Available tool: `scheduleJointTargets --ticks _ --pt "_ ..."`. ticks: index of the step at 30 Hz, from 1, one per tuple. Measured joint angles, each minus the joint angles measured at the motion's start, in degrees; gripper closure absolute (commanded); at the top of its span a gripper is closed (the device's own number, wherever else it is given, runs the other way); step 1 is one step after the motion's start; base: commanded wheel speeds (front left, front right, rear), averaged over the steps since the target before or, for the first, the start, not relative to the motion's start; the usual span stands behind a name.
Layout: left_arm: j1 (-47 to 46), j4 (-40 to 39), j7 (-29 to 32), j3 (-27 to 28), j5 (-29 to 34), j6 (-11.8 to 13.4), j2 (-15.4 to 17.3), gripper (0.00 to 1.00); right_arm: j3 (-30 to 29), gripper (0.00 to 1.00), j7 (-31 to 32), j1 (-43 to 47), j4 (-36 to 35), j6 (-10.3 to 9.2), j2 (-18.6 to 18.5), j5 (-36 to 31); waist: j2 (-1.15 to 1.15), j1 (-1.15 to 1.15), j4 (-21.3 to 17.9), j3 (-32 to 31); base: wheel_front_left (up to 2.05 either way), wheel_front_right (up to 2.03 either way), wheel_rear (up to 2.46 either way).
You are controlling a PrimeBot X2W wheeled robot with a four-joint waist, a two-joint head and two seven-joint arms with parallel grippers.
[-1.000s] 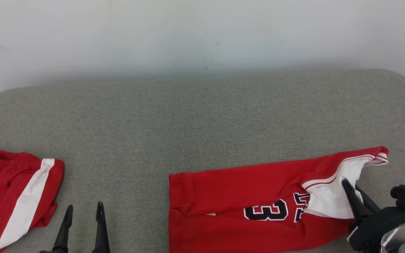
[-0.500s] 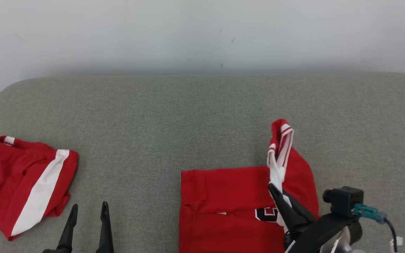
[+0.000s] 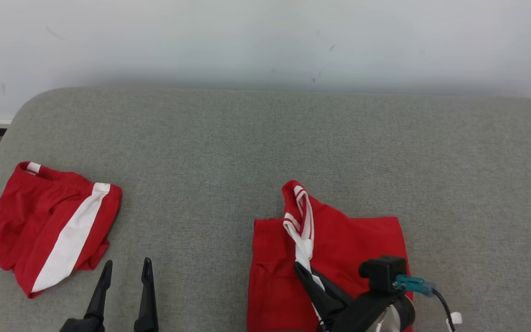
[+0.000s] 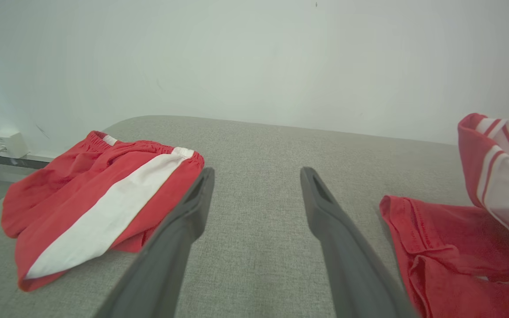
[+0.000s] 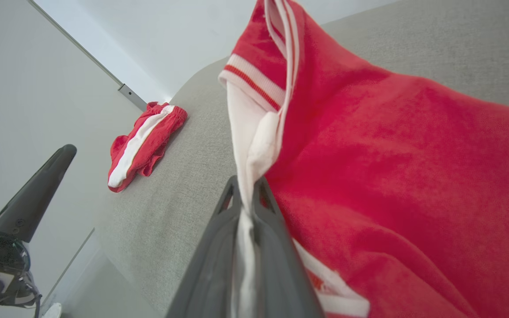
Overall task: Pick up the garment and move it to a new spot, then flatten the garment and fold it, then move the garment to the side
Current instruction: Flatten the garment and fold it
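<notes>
Grey cushion (image 3: pixel 265 152), shorts (image 3: pixel 53 226) well apart from jersey (image 3: pixel 362 240), right pincer (image 3: pixel 298 267) gripping its edge

No text, number or brand can be read on the red jersey (image 3: pixel 362 235) (a white patch at its lower fold is too partial to tell) or the white-striped shorts (image 3: pixel 16 221).

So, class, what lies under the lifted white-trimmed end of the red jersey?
The red fabric jersey's own flat lower layer, spread on the grey upholstered cushion. The closed right gripper pinches the white-trimmed end above it. The cushion beneath the jersey is covered.
</notes>
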Motion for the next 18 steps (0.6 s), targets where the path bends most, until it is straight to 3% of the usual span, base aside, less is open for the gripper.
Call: scheduleJointTargets --ticks 6,7,8,9,13,18 --pt "-0.9 0.8 0.0 -0.4 -0.3 -0.1 0.0 0.0 2.7 1.0 -1.1 -2.2 5.0 0.0 1.2 0.5 0.0 0.0 0.7 0.5 0.0 0.0 0.0" --pt "-0.9 0.9 0.0 -0.3 -0.4 -0.1 0.0 0.0 3.0 0.8 -1.5 -2.4 5.7 0.0 1.3 0.7 0.0 0.0 0.7 0.5 0.0 0.0 0.0" --pt "-1.0 1.0 0.0 -0.3 -0.4 -0.1 0.0 0.0 3.5 0.06 -1.8 -2.7 6.4 0.0 1.3 0.8 0.0 0.0 0.7 0.4 0.0 0.0 0.0" --pt "-1.0 1.1 0.0 -0.3 -0.4 -0.1 0.0 0.0 3.8 0.0 -2.4 -3.0 6.7 0.0 1.4 1.0 0.0 0.0 0.7 0.4 0.0 0.0 0.0" --pt "-1.0 1.7 0.0 0.1 -0.5 -0.4 0.0 0.0 3.1 0.0 -6.1 -4.8 6.9 0.0 1.4 0.4 0.0 0.0 0.2 -0.1 0.0 0.0 0.0" --pt "-1.0 2.0 0.0 0.7 -0.5 -0.6 0.0 0.0 -1.2 0.0 -11.9 -5.7 5.4 0.0 -1.4 -0.6 0.0 -0.01 -0.9 -1.2 0.0 0.0 0.0"
